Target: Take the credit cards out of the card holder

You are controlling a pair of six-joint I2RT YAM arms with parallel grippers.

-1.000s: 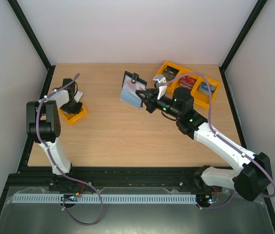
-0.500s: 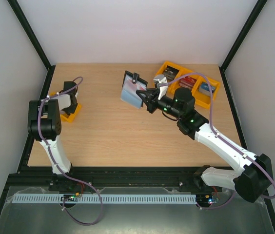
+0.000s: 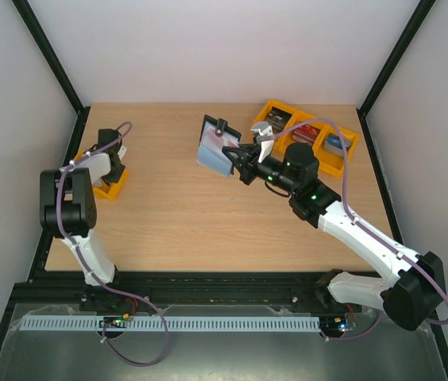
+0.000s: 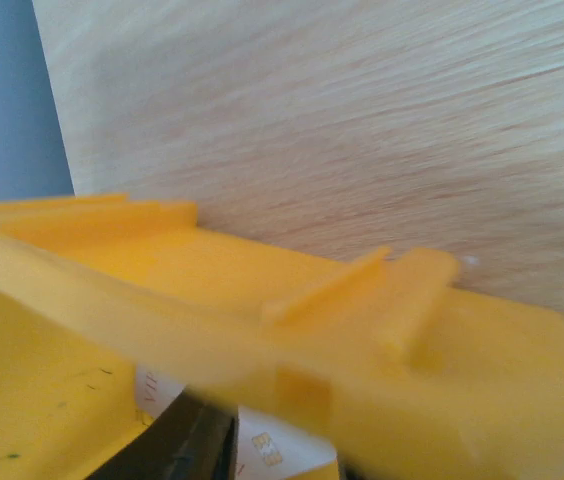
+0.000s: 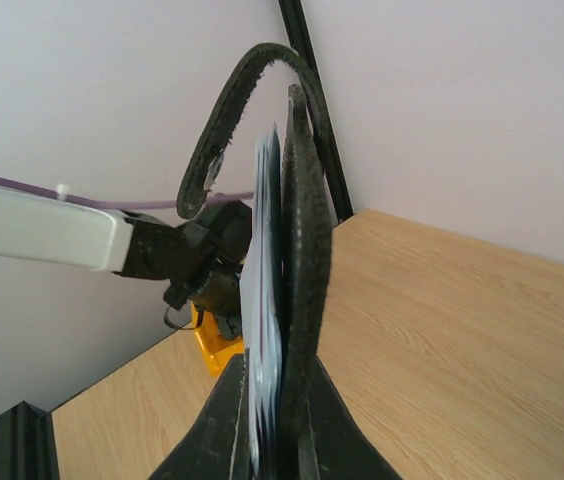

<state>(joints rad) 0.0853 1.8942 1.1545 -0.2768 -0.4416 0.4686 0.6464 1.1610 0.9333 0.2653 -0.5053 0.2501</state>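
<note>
**Left arm pulls back as right arm holds the wallet.** The left arm (image 3: 69,202) has drawn its elbow back toward the near left edge of the table (image 3: 176,222) over the past second. Its wrist has stayed above the small yellow tray (image 3: 101,189) at the left side. The right arm (image 3: 351,226) and its load have barely shifted in that time.

In the left wrist view the tray's blurred rim crosses the lower half of the frame. One dark tip of the left fingers (image 4: 190,452) sits low inside the tray, just beside a pale card (image 4: 274,450) lying there. Those fingers stand partly open. The card carries small print, too smeared to read, and no other writing is legible in any view.

Farther in, near the middle of the table, the right fingers (image 5: 217,440) are clamped tight on one edge of the black card holder (image 3: 214,147). The holder is held clear of the table and open, with its snap tab toward the far wall and its grey-blue clear pocket fanned out to the left. The right wrist view shows it edge-on and upright, rising from between the two fingers, with the pocket leaves lying to the left of the black cover. From above, a reddish mark shows in the pocket.

Beyond, at the far right, the yellow trays (image 3: 272,105) hold thick stacks of cards (image 3: 307,133).
</note>
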